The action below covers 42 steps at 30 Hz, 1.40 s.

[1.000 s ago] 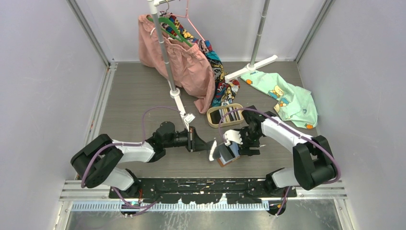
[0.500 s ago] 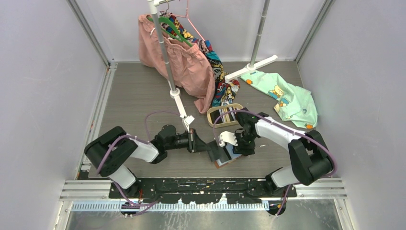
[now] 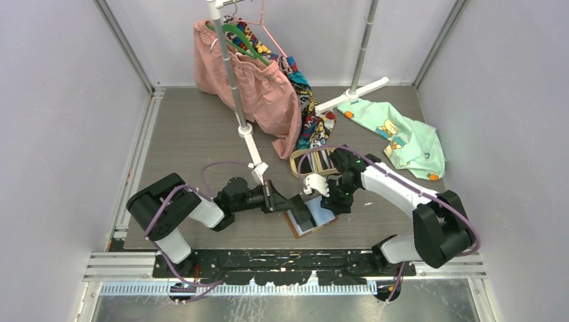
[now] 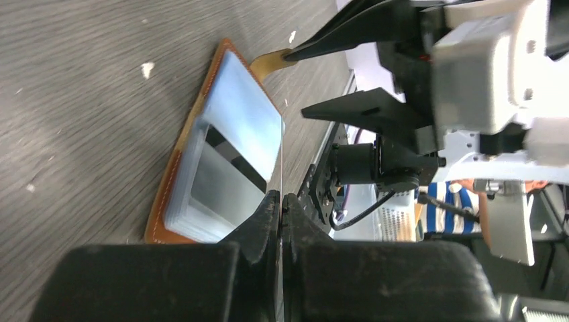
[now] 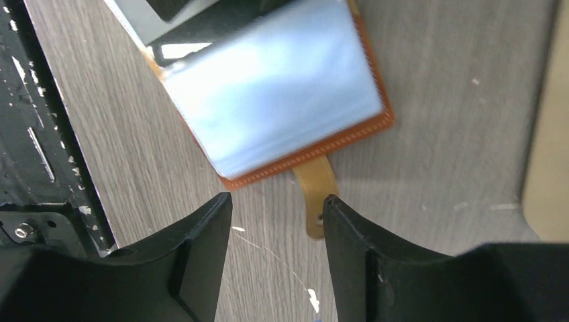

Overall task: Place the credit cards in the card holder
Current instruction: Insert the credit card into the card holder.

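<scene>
Card holder lying open on counter. Left gripper pinching an edge-on credit card over the holder's pockets; right gripper spread, above snap tab.

Oval tray stands close behind card holder.

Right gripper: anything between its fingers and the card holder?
Only the card holder's own snap strap over bare table, per the right wrist view.
</scene>
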{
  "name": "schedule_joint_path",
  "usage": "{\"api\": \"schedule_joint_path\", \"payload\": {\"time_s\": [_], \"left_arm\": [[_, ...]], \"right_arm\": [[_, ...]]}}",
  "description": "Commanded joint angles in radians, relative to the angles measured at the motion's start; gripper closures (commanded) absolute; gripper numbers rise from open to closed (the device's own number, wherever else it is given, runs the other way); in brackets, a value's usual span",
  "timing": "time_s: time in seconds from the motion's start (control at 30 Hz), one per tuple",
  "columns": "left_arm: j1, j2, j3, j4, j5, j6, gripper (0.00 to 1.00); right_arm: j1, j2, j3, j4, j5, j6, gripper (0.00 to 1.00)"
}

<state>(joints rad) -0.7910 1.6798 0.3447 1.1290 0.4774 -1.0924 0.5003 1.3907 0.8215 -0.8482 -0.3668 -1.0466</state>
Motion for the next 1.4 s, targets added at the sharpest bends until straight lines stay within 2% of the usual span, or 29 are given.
{"api": "schedule_joint_path", "payload": {"time_s": [0.0, 0.13, 0.33, 0.57, 0.87, 1.17, 1.37], "left_arm": [[-0.017, -0.067, -0.022, -0.074, -0.104, -0.077, 1.0], [-0.074, -0.052, 0.022, -0.142, -0.15, -0.129, 1.0], [-0.127, -0.047, 0.056, -0.234, -0.24, -0.171, 1.0], [-0.158, -0.141, 0.068, -0.449, -0.368, -0.163, 1.0], [-0.196, -0.11, 0.087, -0.438, -0.434, -0.206, 1.0], [-0.26, -0.087, 0.075, -0.434, -0.592, -0.25, 1.0], [-0.284, -0.061, 0.085, -0.41, -0.635, -0.262, 1.0]], "right_arm": [[-0.029, -0.102, 0.016, 0.011, -0.061, -0.012, 0.41], [-0.01, -0.136, -0.033, -0.002, -0.161, -0.149, 0.41], [0.028, -0.072, -0.036, 0.024, -0.096, -0.12, 0.48], [0.076, 0.015, -0.036, 0.021, 0.005, -0.135, 0.49], [0.088, 0.024, -0.034, 0.024, 0.031, -0.119, 0.49], [0.088, 0.022, -0.029, 0.02, 0.031, -0.111, 0.48], [0.089, 0.021, -0.027, 0.017, 0.03, -0.106, 0.48]]}}
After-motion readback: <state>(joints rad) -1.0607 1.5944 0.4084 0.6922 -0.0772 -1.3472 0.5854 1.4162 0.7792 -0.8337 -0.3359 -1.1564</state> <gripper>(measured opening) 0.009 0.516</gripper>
